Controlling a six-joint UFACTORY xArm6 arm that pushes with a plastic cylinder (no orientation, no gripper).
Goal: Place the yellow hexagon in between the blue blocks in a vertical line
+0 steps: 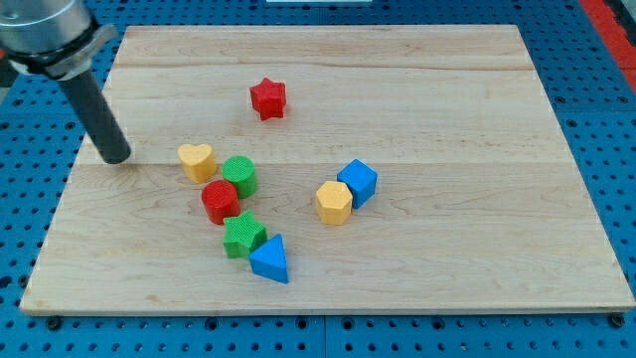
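Observation:
The yellow hexagon [334, 202] lies right of the board's middle, touching the blue cube [358, 182] just up and to its right. The blue triangle [270, 260] lies lower left of them, near the view's bottom. My tip [117, 157] rests on the board at the view's left, well left of all blocks; the nearest block is the yellow heart [197, 160].
A red star [267, 97] sits toward the view's top. A green cylinder [239, 175], a red cylinder [220, 200] and a green block [243, 235] cluster between the heart and the blue triangle. The wooden board [477, 119] lies on a blue pegboard.

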